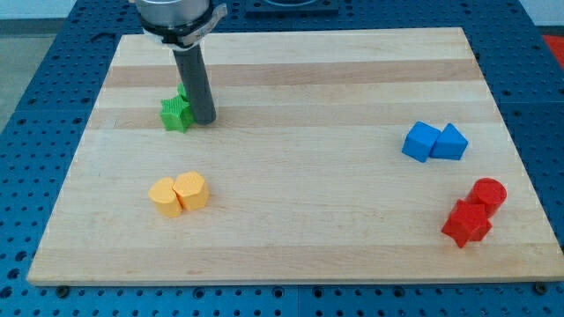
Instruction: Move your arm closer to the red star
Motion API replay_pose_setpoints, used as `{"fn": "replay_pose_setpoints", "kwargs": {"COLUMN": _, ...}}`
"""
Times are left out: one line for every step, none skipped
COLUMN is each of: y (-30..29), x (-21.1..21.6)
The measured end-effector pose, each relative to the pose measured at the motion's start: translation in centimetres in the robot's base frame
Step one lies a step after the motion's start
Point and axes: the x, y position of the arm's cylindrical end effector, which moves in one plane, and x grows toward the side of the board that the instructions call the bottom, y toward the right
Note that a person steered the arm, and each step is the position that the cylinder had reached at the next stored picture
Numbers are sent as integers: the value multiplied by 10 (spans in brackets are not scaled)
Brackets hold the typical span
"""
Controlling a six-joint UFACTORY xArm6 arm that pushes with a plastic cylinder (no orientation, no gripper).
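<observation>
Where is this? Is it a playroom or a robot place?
Probably a robot lab, not a playroom. A wooden board lies on a blue work table full of little holes, and my tip touches a green star block. The red star sits far away, at the view's lower right.

The pale wooden table [291, 255] carries eight small coloured blocks in four pairs: two green, a star [174, 114] and one partly hidden [182, 91]; two yellow-orange [164, 196] [191, 189]; two blue [421, 141] [451, 143]; two red, a star [466, 222] and a cylinder [488, 194].
</observation>
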Motion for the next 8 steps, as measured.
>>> {"fn": "replay_pose_setpoints", "kwargs": {"y": 34, "x": 50}}
{"fn": "replay_pose_setpoints", "kwargs": {"y": 99, "x": 114}}
{"fn": "replay_pose_setpoints", "kwargs": {"y": 126, "x": 135}}
{"fn": "replay_pose_setpoints", "kwargs": {"y": 152, "x": 194}}
{"fn": "replay_pose_setpoints", "kwargs": {"y": 185, "x": 215}}
{"fn": "replay_pose_setpoints", "kwargs": {"y": 247, "x": 218}}
{"fn": "replay_pose_setpoints", "kwargs": {"y": 272, "x": 218}}
{"fn": "replay_pose_setpoints", "kwargs": {"y": 322, "x": 218}}
